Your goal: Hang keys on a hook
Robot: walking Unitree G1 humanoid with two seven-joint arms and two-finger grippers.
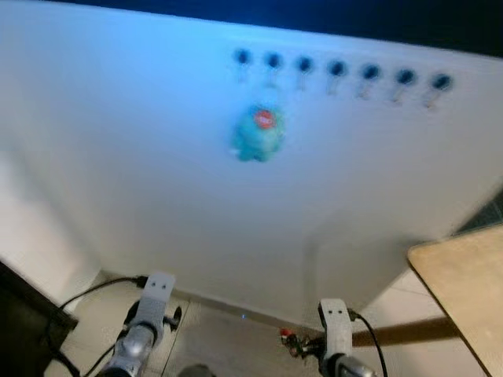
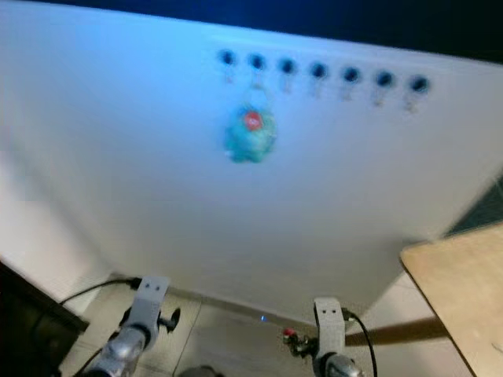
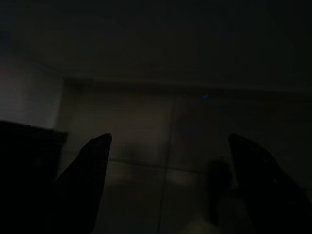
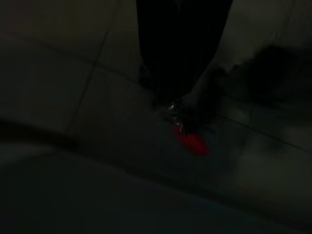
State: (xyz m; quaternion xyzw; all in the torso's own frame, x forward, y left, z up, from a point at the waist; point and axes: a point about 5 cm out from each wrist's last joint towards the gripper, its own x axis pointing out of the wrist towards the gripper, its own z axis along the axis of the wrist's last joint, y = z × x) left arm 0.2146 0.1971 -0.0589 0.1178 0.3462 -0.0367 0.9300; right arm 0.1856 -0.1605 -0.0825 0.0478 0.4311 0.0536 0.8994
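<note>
While the right end effector (image 4: 183,105) is clamping the light, dangling keys (image 4: 187,131) at the ring, the left end effector (image 3: 168,161) is hanging apart.

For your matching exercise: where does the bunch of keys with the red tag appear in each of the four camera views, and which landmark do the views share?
Left eye view: keys low, centre-right, beside the right gripper.
Right eye view: keys low, just left of the right arm.
Left wrist view: dark; the keys cannot be made out.
Right wrist view: red tag hangs at the black fingers' tips, near centre.
Shared landmark: the tiled floor.
</note>
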